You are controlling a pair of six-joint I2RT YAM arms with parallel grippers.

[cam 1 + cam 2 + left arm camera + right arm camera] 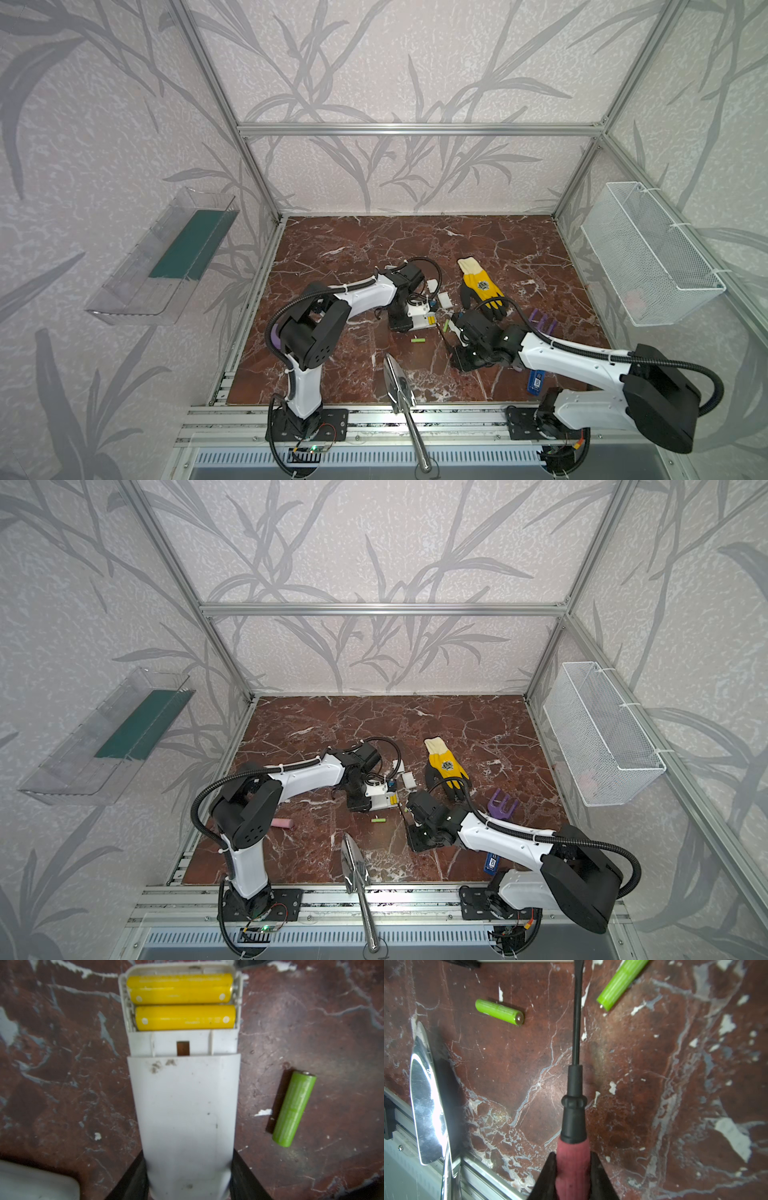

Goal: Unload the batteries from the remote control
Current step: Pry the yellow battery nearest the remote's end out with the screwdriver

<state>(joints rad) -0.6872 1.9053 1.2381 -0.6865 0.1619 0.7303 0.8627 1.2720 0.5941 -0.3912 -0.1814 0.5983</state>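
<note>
Jaws of the left gripper point(188, 1180) pinch the white plastic remote control point(185, 1115), whose open compartment holds two yellow cylindrical batteries point(179, 988) side by side. Those of the right gripper point(573, 1180) clamp the pink-handled, black-shafted screwdriver point(576, 1043), which points toward the remote control. Two lime green batteries point(499, 1012) lie loose on the red marble tabletop point(633, 1105) near the remote control.

yellow batteries point(179, 986): seated in open remote point(185, 1115) (side by side) | green batteries point(499, 1012): loose, apparently flat

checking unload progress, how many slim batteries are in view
4: two yellow batteries in the white plastic remote's open bay, two lime green batteries loose on the marble tabletop. More may be hidden.
</note>
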